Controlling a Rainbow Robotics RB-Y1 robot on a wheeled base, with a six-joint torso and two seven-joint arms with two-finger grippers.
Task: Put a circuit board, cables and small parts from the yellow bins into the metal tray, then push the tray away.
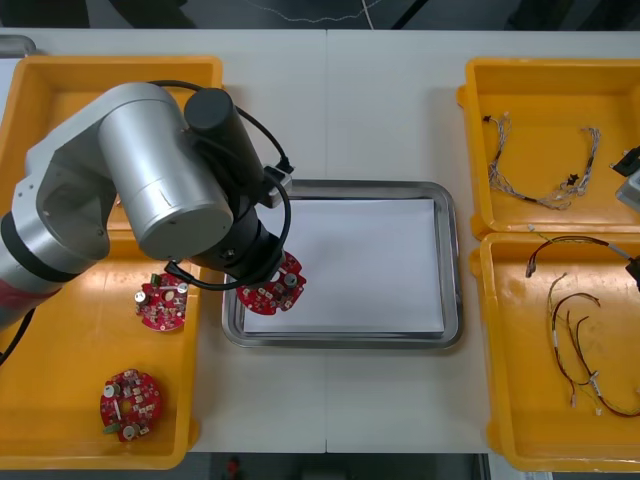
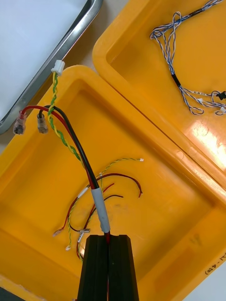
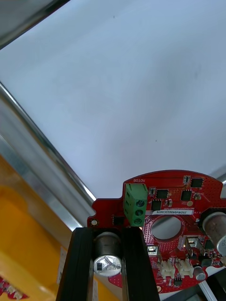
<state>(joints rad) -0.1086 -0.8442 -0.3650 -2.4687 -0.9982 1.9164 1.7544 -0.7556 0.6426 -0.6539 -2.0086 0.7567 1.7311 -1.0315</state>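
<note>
The left arm reaches across the left bins and covers its own gripper in the front view. There, a red board pokes out from under it, over the near-left corner of the tray, partly above the rim and partly above the white inside. I cannot tell whether the board rests on the tray or hangs above it.

In the left wrist view the left gripper is clamped narrowly on a silver cylindrical part standing on the board. The part sits between the black fingers. The board's right edge is cut off by the frame. Beyond it lie the tray's white floor and shiny rim.

Two more boards lie in the near left bin. Most of the far left bin is hidden by the arm.

The right arm is mostly cut off at the front view's right edge. In the right wrist view the right gripper is pinched almost closed on a cable, a bundle of black, red and yellow-green strands with a white sleeve just beyond the fingers. It is held above the near right bin, and its ends reach toward the bin's corner nearest the tray. Loose cables lie on the bin floor below. Blue-white cables lie in the far right bin.
</note>
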